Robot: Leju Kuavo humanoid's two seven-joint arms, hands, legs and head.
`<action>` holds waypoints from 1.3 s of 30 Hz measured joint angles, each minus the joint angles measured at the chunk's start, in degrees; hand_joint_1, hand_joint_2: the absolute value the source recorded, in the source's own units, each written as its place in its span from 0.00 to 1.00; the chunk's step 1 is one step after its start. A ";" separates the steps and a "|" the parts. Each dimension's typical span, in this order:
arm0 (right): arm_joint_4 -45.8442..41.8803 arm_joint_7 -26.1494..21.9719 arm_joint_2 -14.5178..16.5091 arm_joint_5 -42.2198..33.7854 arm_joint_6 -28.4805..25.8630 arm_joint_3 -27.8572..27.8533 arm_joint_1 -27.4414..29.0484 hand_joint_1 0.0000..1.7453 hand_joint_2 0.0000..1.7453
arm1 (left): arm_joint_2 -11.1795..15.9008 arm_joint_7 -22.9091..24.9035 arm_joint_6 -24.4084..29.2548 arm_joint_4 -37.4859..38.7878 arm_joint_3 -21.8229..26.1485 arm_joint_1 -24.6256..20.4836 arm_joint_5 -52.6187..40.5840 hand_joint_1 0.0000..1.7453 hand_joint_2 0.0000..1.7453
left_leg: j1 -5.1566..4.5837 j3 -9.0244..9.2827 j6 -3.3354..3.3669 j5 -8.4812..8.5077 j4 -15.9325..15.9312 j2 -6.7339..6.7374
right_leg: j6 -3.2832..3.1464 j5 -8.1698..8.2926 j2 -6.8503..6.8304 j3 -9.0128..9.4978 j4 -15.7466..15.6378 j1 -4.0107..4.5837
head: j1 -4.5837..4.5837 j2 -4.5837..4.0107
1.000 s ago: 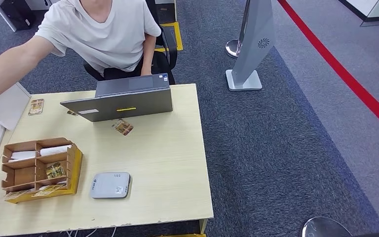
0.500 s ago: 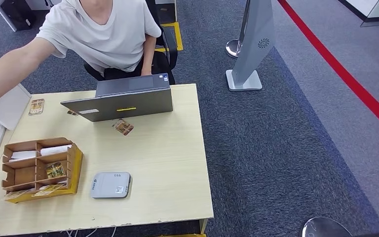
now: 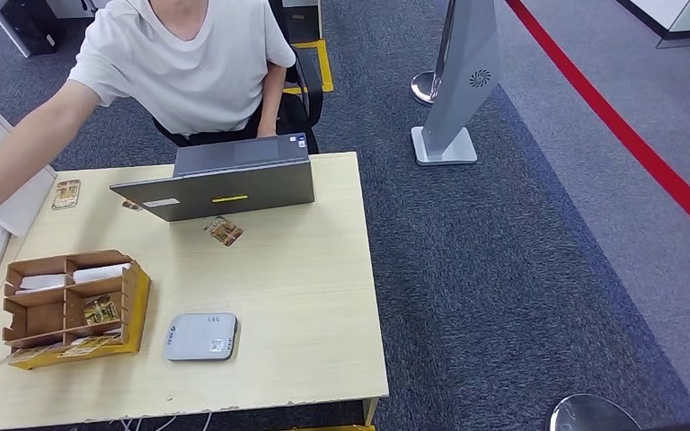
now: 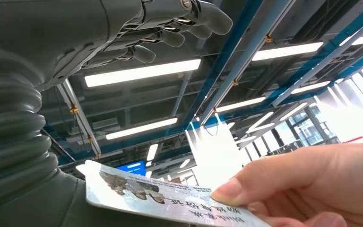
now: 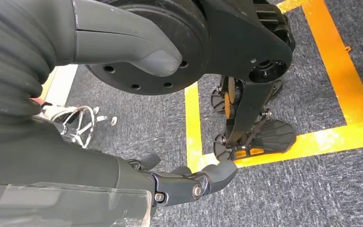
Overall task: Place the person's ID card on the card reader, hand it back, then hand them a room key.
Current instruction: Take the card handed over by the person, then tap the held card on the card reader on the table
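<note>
My left hand (image 4: 137, 33) is empty, fingers loosely spread, as a person's hand (image 4: 312, 189) holds the ID card (image 4: 160, 198) against my palm. My right hand (image 5: 179, 182) hangs empty.

Grey ribbed wrist cover (image 4: 9, 142), dark fingers (image 4: 170, 35) with silver screw; person's white T-shirt (image 3: 189, 63)

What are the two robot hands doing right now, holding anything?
Left robot hand: open, fingers apart, holding nothing; a person's hand offers the ID card beside it.
Right robot hand: hangs over the floor, holding nothing; open or closed cannot be told.
</note>
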 joint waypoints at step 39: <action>0.48 -0.56 0.20 -1.95 -0.38 0.98 0.17 0.00 1.00 | -5.29 -6.16 6.60 -3.03 -12.87 5.08 -0.06 1.00 1.00 | -0.11 -0.01 0.01 -0.01 0.00 -0.02 | 0.09 0.02 0.01 0.01 -0.03 -0.07 | 0.00 0.00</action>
